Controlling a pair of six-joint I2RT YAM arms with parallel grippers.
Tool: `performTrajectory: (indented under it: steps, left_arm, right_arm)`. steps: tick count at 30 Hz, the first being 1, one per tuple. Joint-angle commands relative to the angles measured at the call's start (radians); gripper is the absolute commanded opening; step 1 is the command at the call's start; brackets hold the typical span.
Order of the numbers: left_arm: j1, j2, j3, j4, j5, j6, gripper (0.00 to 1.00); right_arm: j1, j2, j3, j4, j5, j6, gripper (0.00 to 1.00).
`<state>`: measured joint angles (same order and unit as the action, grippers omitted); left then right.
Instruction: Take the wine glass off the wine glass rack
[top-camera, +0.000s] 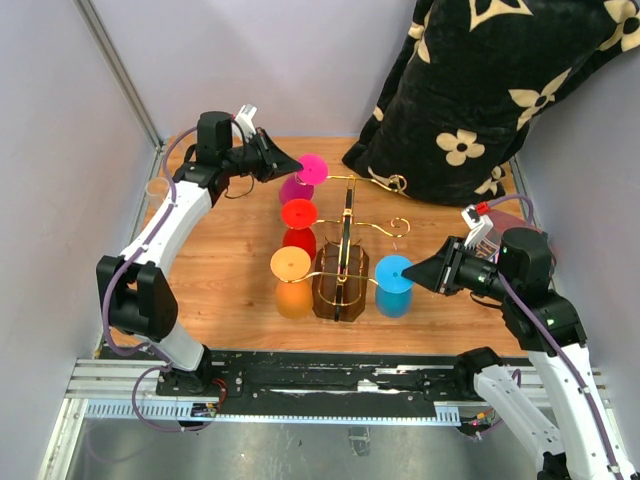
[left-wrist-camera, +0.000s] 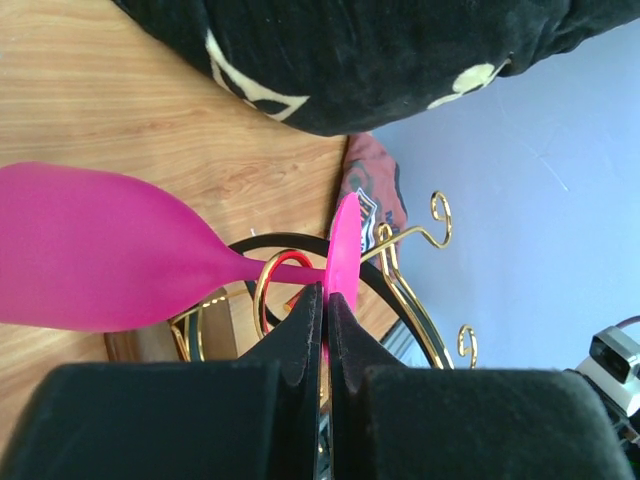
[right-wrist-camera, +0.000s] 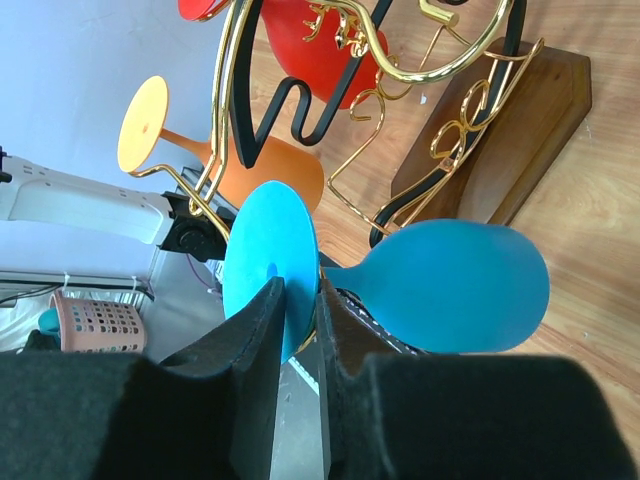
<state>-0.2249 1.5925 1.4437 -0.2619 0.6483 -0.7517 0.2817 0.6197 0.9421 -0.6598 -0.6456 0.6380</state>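
The gold wire wine glass rack (top-camera: 346, 225) stands mid-table on its dark brown base (top-camera: 335, 292). Pink (top-camera: 312, 168), red (top-camera: 298, 213), orange (top-camera: 290, 263) and blue (top-camera: 393, 270) wine glasses hang on it upside down. My left gripper (top-camera: 297, 166) is shut on the edge of the pink glass's foot (left-wrist-camera: 345, 245), at the far left arm; its bowl (left-wrist-camera: 100, 250) lies to the left. My right gripper (top-camera: 410, 272) is part open around the blue glass's foot (right-wrist-camera: 268, 250), at the near right arm, with the bowl (right-wrist-camera: 450, 285) beside the fingers. The rack's scrolls (right-wrist-camera: 400, 70) show behind.
A black blanket with cream flowers (top-camera: 480, 90) is heaped at the back right, close to the rack's far right arm. Grey walls close in both sides. A metal rail (top-camera: 300, 385) runs along the near edge. A pink basket (right-wrist-camera: 90, 320) sits beyond the table.
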Motion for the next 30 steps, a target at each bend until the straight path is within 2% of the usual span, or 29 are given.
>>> performTrajectory:
  steps: [1,6,13,19,23,25,28,30]
  left_arm:
    - [-0.005,-0.024,-0.020,0.074,0.078,-0.068,0.01]
    - [-0.004,-0.040,0.019,-0.019,0.025,-0.002,0.01]
    - [0.020,-0.049,0.051,-0.054,-0.087,0.044,0.01]
    - [0.046,-0.090,0.029,-0.063,-0.097,0.064,0.00]
    - [0.047,-0.102,0.016,-0.071,-0.027,0.052,0.00]
    - [0.046,-0.107,-0.005,-0.044,0.018,0.025,0.00]
    - [0.046,-0.107,-0.040,0.009,0.091,-0.027,0.01]
    - [0.045,-0.102,-0.051,0.014,0.110,-0.040,0.00]
  right_arm:
    - [-0.011,-0.013,-0.014,0.005,0.000,0.009,0.18]
    - [-0.012,-0.017,-0.018,0.005,0.006,0.004,0.19]
    - [-0.011,-0.024,-0.027,0.007,0.006,0.005,0.19]
    - [-0.011,-0.029,-0.035,-0.001,0.004,0.005,0.19]
    - [-0.013,-0.040,-0.039,-0.006,0.015,0.008,0.20]
    - [-0.012,-0.041,-0.041,-0.004,0.010,0.010,0.17]
    - [-0.013,-0.044,-0.050,0.013,0.002,0.022,0.05]
    - [-0.012,-0.046,-0.052,0.018,0.002,0.029,0.02]
